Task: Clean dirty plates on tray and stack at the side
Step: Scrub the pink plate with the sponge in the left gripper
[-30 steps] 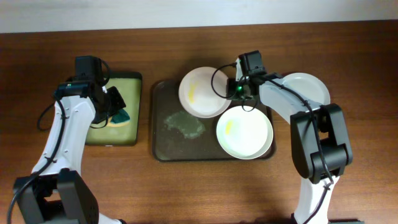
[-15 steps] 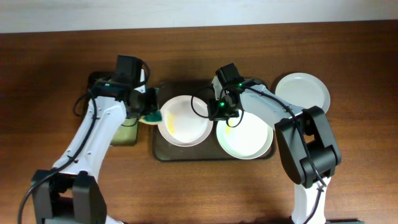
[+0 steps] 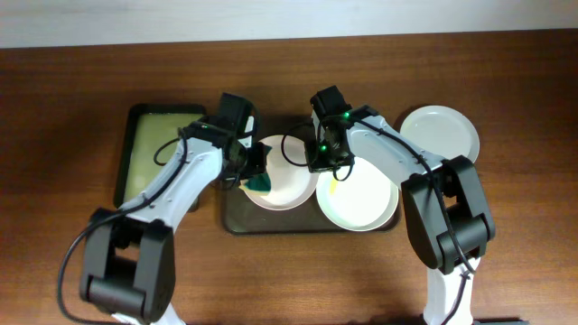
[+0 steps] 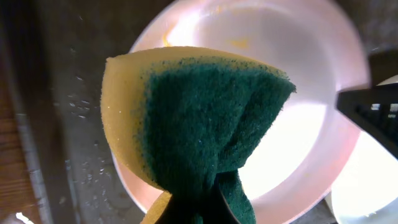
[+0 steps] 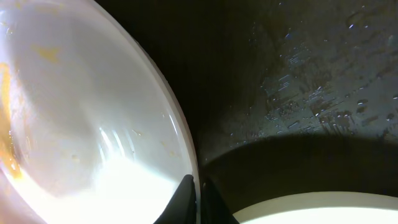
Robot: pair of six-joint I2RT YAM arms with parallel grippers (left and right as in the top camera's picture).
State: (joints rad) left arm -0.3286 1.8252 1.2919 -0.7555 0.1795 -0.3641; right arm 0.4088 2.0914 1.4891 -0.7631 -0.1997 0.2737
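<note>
Left end effector (image 3: 256, 171) clenched on a folded yellow-and-green sponge (image 4: 199, 124), green face over the smeared plate (image 4: 298, 124); contact cannot be told. Right end effector (image 5: 195, 196) nearly closed, pinching that plate's rim. Smeared plate lies mid tray (image 3: 231, 220), second plate (image 3: 357, 194) just beside it. Third plate (image 3: 440, 134) on table (image 3: 524, 226), right of tray

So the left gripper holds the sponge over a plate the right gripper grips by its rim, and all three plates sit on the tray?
Only two plates sit on the tray; the overhead view shows the third plate on the table to its right. The left gripper holds the sponge over the plate the right gripper grips.
</note>
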